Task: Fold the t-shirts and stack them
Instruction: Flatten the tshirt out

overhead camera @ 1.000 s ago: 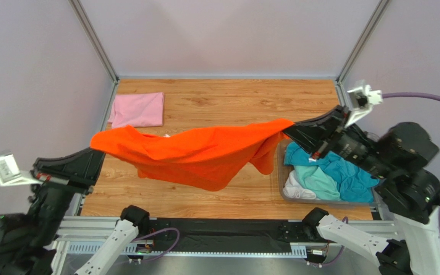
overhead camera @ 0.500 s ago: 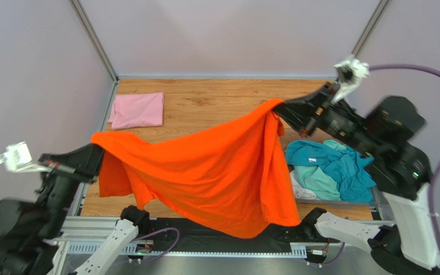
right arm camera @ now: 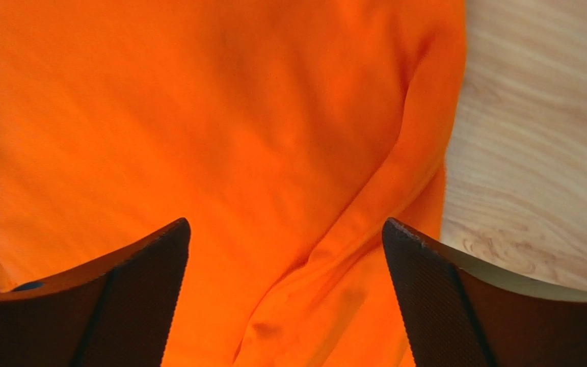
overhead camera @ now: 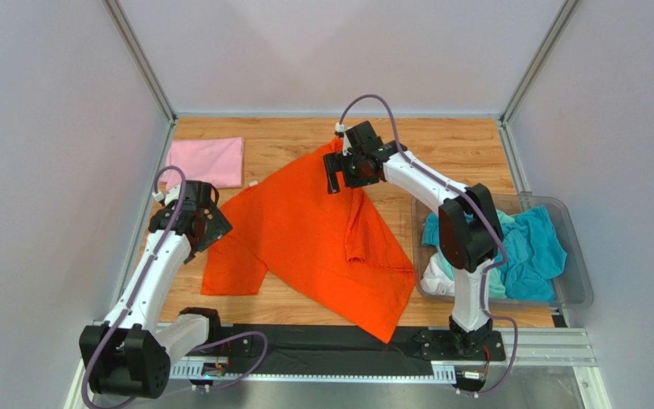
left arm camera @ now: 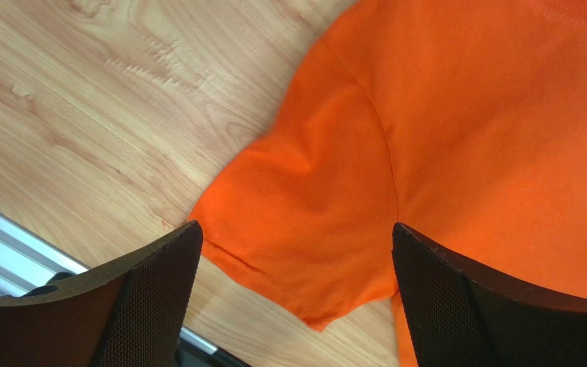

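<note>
The bright orange t-shirt (overhead camera: 313,239) lies spread on the wooden table, its lower hem reaching over the near edge. My left gripper (overhead camera: 211,227) hovers open over its left sleeve (left arm camera: 312,229), holding nothing. My right gripper (overhead camera: 335,174) stands open above the shirt's far corner, where the cloth (right arm camera: 220,138) is creased. In both wrist views the jaws are wide apart with orange cloth below them. A folded light pink t-shirt (overhead camera: 207,162) lies flat at the far left. Teal (overhead camera: 531,247), mint (overhead camera: 475,273) and white (overhead camera: 437,285) t-shirts lie bunched in the bin.
A clear plastic bin (overhead camera: 576,281) stands at the right of the table. Metal frame posts rise at the back corners. A black rail (overhead camera: 305,345) runs along the near edge, partly under the orange hem.
Both grippers have opened and let the orange t-shirt go. It was held stretched in the air and now lies on the table. Both arms have swung in low over it.
</note>
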Motion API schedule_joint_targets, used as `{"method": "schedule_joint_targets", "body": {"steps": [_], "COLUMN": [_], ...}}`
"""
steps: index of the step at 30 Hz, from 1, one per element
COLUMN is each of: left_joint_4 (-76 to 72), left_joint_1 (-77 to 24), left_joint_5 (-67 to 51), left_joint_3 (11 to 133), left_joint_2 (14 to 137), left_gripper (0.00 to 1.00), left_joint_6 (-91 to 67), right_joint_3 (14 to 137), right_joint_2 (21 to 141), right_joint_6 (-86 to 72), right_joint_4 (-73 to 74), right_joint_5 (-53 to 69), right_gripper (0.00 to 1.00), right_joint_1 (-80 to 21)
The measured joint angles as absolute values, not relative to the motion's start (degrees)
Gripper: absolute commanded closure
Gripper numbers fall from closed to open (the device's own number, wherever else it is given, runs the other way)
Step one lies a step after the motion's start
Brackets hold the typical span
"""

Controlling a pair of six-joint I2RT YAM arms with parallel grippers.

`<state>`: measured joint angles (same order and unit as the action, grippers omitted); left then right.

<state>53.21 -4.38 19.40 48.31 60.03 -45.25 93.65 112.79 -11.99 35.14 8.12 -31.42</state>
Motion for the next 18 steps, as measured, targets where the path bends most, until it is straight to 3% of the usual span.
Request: {"method": "schedule_joint_targets", "body": {"steps": [6, 14, 16, 18], "left_joint_4": [50.2, 44.8, 42.7, 40.1], "left_joint_1": [-4.3, -4.3, -4.3, -4.3], "left_joint_5": [16.9, 9.2, 6.9, 4.4], "left_joint_3": [48.1, 39.5, 37.5, 36.6], "left_joint_2": [54.9, 48.5, 48.5, 49.0], "left_gripper": [0.0, 0.0, 0.0, 0.0], "left_joint_6": [-45.3, -45.3, -45.2, -45.0], "right_joint_3": [92.6, 76.9, 74.3, 72.6], "right_joint_2": [109.7, 93.5, 93.4, 94.8], "right_joint_6": [-10.8, -18.3, -19.4, -20.0], "right_joint_4": [37.1, 36.1, 35.9, 36.3], "right_joint_5": [-1.0, -10.9, -12.1, -13.0], "right_gripper": [0.0, 0.0, 0.05, 0.16], "right_joint_1": [-36.4, -46.2, -46.7, -46.7]}}
